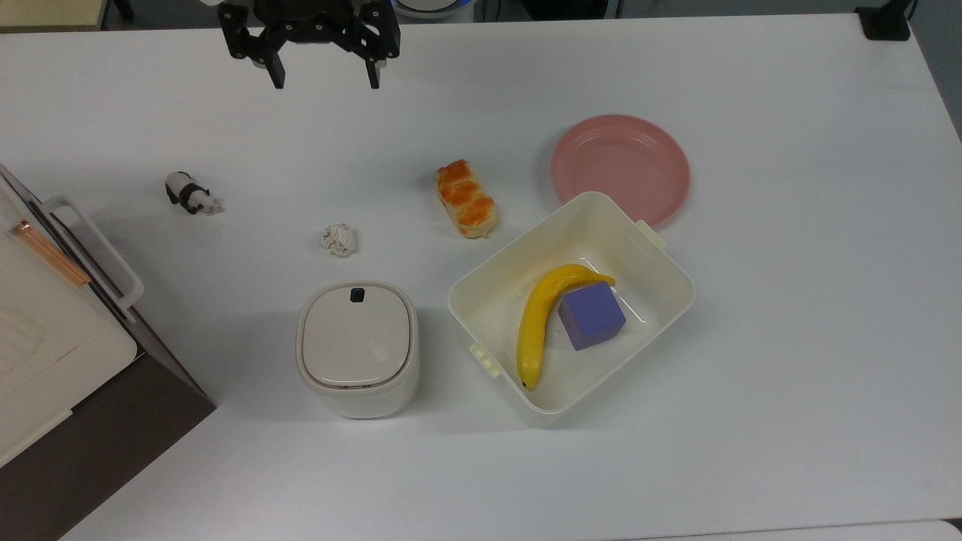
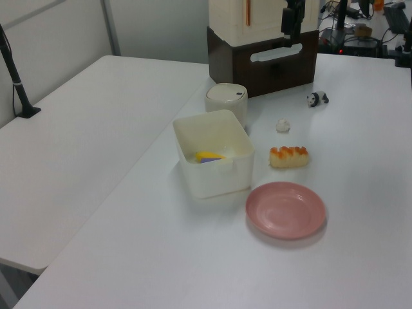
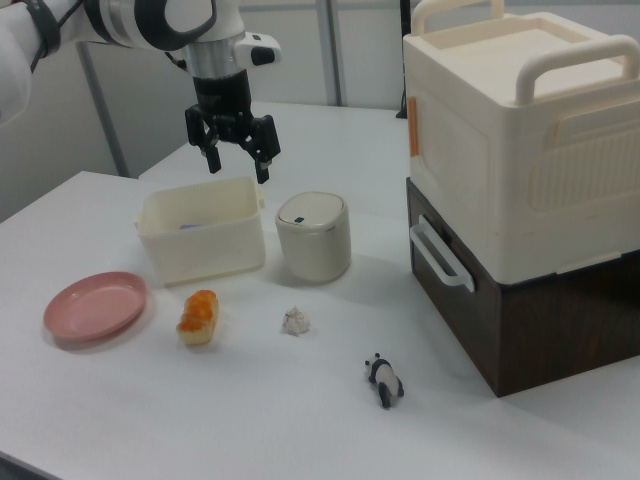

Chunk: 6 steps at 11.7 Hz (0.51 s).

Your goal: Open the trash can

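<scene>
Spreading beneath the pincer (image 1: 325, 79), a white table (image 1: 789, 300). Sitting off to the top view's lower left of it, a big cream-and-brown appliance (image 3: 520, 190) with handles; no readable lettering, brand or label showing on it or on anything else. Lying well below the pincer and toward the top view's right, a cream tub (image 1: 661, 297) holding a banana (image 1: 535, 323) and a purple block (image 1: 591, 315), with a pink plate (image 1: 621, 167) just beyond its far corner. Standing almost straight below the pincer in the top view, well apart from it, the trash can (image 1: 357, 347), lid down flat, black button (image 1: 358, 294) facing the pincer. Resting in between, a bread roll (image 1: 467, 197), a paper wad (image 1: 338, 240) and a panda figure (image 1: 191, 193). Hanging released, fingers (image 1: 277, 74) spread wide and gripping nothing; height above the table possibly considerable, judging by the right view.
</scene>
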Each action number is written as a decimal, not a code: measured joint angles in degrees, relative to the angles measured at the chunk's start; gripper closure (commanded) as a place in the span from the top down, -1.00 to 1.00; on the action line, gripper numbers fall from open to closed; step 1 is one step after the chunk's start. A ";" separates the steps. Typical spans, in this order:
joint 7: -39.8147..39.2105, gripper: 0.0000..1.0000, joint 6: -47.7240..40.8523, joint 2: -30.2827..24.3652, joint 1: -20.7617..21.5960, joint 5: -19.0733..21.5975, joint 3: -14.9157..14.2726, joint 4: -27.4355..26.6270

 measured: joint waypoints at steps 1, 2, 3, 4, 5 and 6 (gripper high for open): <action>0.00 1.00 0.00 0.09 0.00 0.00 0.00 0.00; 0.00 1.00 0.00 0.12 0.00 0.00 0.00 0.00; -0.02 1.00 0.00 0.13 0.00 0.00 0.00 0.00; -0.12 0.46 0.00 0.14 0.00 0.00 0.00 0.00; -0.58 -0.29 0.00 0.17 0.01 0.00 0.02 0.00; -0.68 -0.56 0.00 0.23 0.02 0.00 0.07 0.00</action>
